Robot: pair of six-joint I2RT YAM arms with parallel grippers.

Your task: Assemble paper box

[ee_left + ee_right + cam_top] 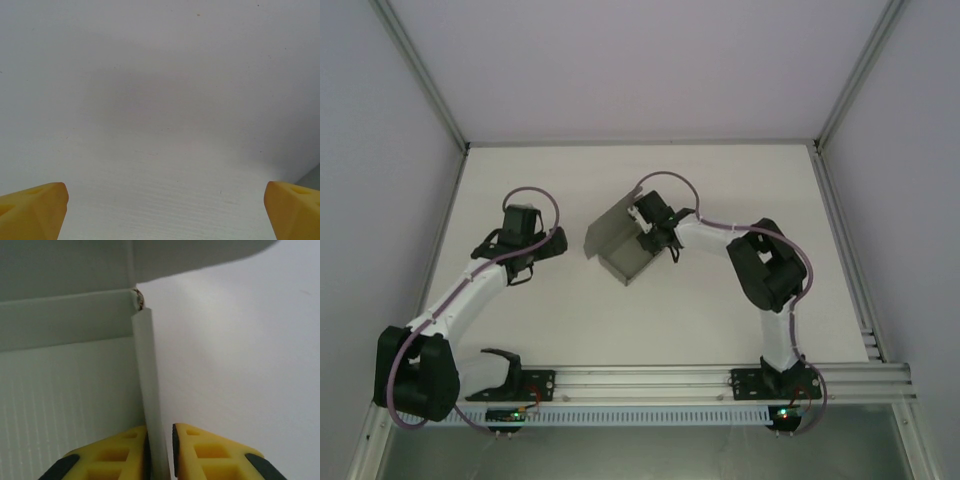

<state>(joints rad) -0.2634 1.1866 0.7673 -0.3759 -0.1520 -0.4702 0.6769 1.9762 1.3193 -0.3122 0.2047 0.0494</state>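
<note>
The paper box [618, 248] is grey thin cardboard, partly folded, with raised walls, on the white table mid-field. My right gripper [650, 236] reaches into it from the right. In the right wrist view its yellow fingers [115, 455] straddle one upright wall of the box [148, 385], not yet shut on it, with the box floor to the left. My left gripper [523, 262] hangs to the left of the box, apart from it. In the left wrist view the left gripper [167, 210] is wide open over bare table, with nothing between its fingertips [35, 207].
The white table [720, 180] is bounded by an aluminium frame [440, 100] and pale walls at the left, back and right. A metal rail [650, 382] carrying the arm bases runs along the near edge.
</note>
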